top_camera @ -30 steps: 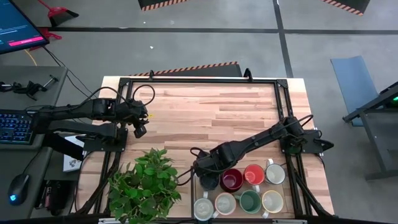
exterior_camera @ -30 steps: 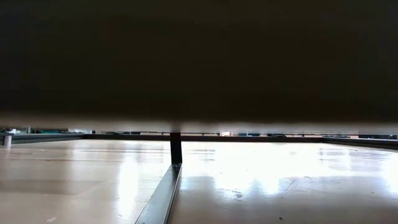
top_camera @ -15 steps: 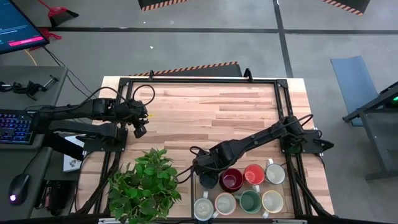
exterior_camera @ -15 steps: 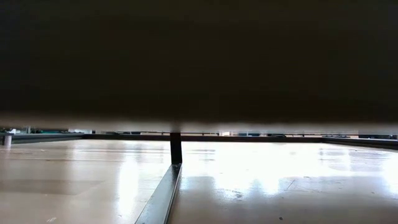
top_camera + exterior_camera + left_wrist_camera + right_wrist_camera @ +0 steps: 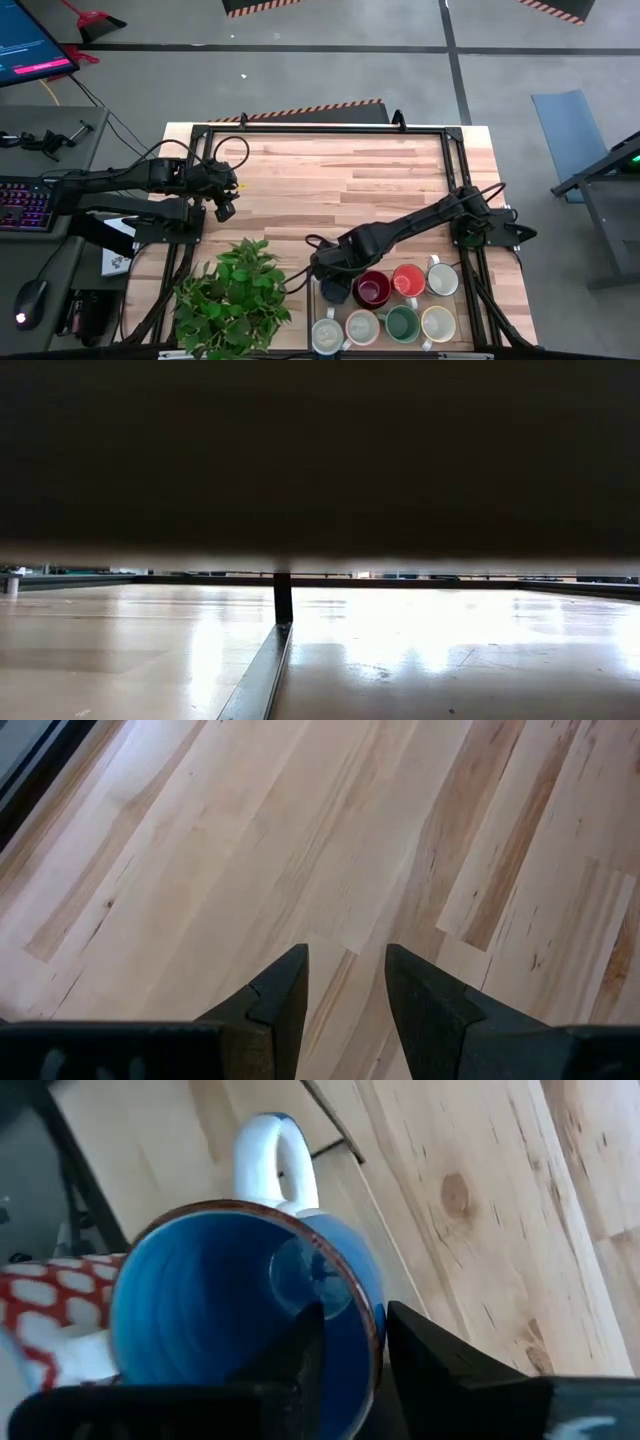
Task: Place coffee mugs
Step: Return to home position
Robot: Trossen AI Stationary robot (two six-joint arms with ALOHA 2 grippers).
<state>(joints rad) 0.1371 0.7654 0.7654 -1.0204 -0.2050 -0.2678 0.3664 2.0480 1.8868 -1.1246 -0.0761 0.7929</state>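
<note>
My right gripper hangs over the far-left corner of the mug tray and is opening to let go of the blue mug, which has a white handle. In the tray stand the dark red mug, the orange mug and a white mug. The near row holds a white mug, a cream mug, the green mug and another cream mug. My left gripper waits, open, above bare wood near the table's left edge. My right gripper has its fingers astride the blue mug's rim, on the side next to the handle. One finger is inside the mug and the other outside. The fingers come from above, pointing down. The mug stands upright; its base is hidden.
A leafy potted plant stands at the near edge, just left of the tray. A black frame rail runs round the table top. The wood between the arms is bare. The low view is mostly blocked by something dark.
</note>
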